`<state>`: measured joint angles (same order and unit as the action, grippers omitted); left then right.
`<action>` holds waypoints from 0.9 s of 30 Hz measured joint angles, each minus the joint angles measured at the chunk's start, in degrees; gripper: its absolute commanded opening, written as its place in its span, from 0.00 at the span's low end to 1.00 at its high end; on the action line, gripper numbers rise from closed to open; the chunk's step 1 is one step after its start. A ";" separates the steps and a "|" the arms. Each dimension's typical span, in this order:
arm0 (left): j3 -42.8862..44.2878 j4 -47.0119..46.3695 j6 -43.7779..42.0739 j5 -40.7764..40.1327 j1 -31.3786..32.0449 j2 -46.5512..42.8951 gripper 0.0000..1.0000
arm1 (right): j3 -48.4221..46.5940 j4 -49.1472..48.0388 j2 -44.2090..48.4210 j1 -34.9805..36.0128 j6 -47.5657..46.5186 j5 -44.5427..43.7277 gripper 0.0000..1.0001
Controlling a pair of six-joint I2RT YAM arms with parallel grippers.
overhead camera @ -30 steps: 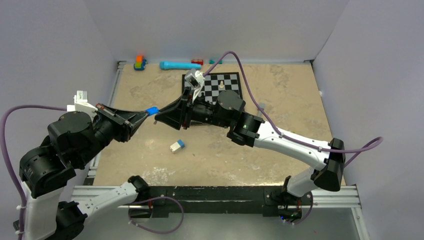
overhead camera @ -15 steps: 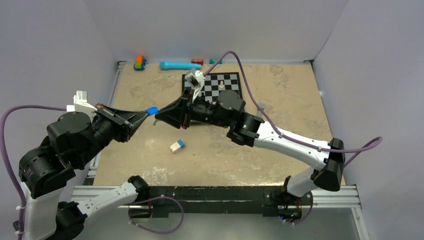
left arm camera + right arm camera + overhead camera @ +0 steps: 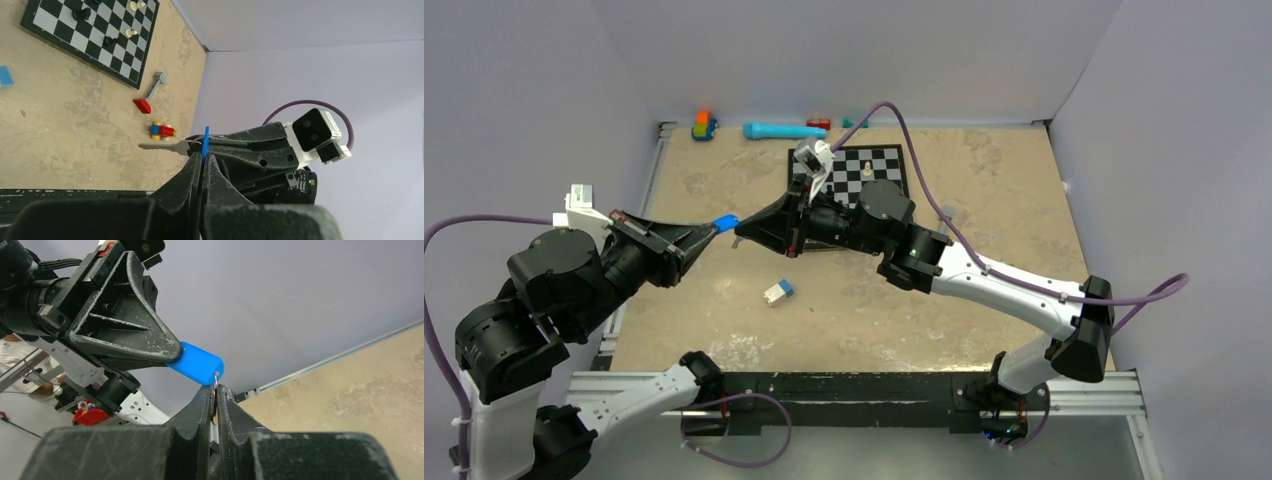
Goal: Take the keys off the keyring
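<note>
Key (image 3: 160, 147) is gleaming as bare metal, blue tag (image 3: 197, 362) looking smooth matt plastic, left fingers (image 3: 125, 335) showing scuffed black plastic

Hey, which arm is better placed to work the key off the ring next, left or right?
Right, probably: the right hand pinches the metal key at the small ring, while the left hand clamps the blue tag as an anchor.

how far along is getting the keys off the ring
Done: grasped and raised. In hand: left gripper clamps the blue-headed key, right gripper pinches the keyring, threaded through the blue head's hole. To do: nothing is off yet; the metal key sits at the ring too.
</note>
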<state>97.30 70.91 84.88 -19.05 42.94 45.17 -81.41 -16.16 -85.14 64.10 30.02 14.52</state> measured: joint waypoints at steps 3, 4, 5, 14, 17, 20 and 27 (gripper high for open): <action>0.00 -0.07 -0.02 0.24 0.00 -0.33 0.00 | -0.02 0.02 -0.17 -0.09 0.00 -0.02 0.03; 0.00 -0.04 -0.04 0.22 0.00 -0.42 0.00 | -0.02 0.00 -0.35 -0.09 0.02 -0.02 0.02; 0.00 0.02 -0.09 0.22 0.00 -0.52 0.00 | -0.02 0.00 -0.52 -0.07 0.07 -0.02 0.00; -1.20 -0.09 -1.62 0.22 0.00 -2.12 0.60 | -0.02 0.09 -0.76 -0.02 0.07 0.00 0.00; -1.36 -0.11 -2.49 0.35 0.00 -2.34 0.79 | -0.02 1.07 -0.76 -0.02 0.00 0.02 0.00; -1.75 -0.15 -3.96 0.39 0.00 -2.78 0.80 | -0.02 2.62 -0.70 -0.02 -0.24 0.02 0.00; -2.36 -2.08 -18.51 1.18 0.00 -3.52 0.74 | -0.02 10.29 1.73 -0.02 -2.36 0.22 0.00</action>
<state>94.94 68.84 66.37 -17.87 42.94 41.65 -81.43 -5.87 -83.42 64.07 27.66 14.74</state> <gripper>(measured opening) 0.758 0.057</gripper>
